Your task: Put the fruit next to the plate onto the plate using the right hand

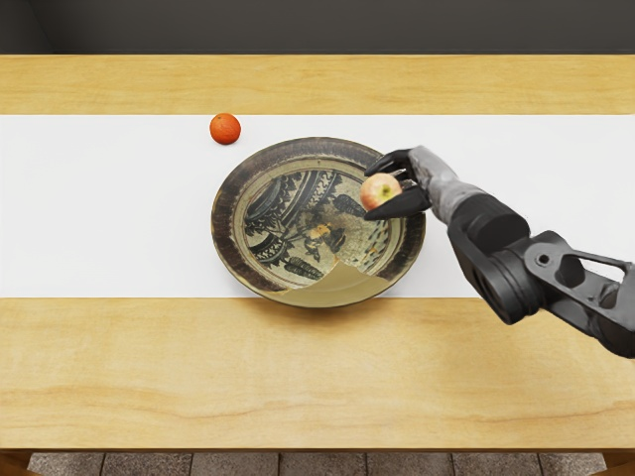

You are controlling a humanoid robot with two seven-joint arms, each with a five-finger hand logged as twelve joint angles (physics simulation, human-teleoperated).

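Plate (pixel 223 223): I note the apple (pixel 380 190) over its right inner wall.
Right hand (pixel 412 178): fingers clasping the apple.
Orange (pixel 225 128): outside plate, upper left.

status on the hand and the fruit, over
Right hand shut on apple, over right side of plate, not released. Orange on white runner, up-left of plate, apart from it, not in the way. Left hand out of view.

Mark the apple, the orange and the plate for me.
apple (pixel 378 188): head view, middle of its visible skin.
orange (pixel 225 128): head view, its centre.
plate (pixel 223 213): head view, dark left rim.
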